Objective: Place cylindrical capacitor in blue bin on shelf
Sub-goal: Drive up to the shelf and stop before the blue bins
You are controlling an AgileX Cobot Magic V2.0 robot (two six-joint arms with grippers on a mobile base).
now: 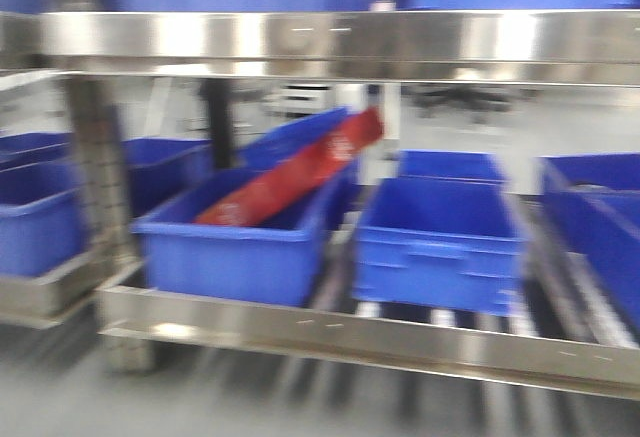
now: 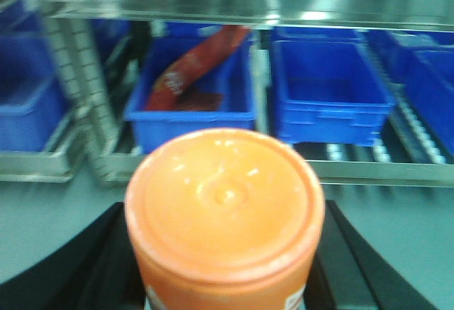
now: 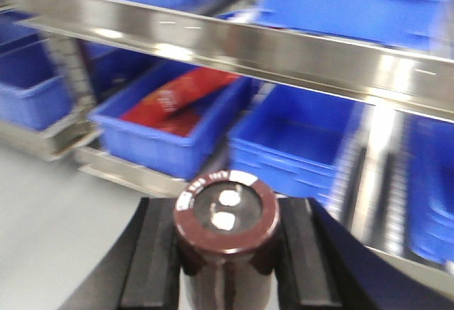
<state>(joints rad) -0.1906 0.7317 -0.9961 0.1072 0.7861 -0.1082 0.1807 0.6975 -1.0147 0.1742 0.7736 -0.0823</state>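
Since right gripper fingers clamp cylindrical capacitor, step: carry to shelf
left gripper: clamped on orange cylinder
next: reach over blue bin ahead of fingers, release

the front view faces the shelf head-on and near. both wrist views look from farther back at the same red-packet bin.
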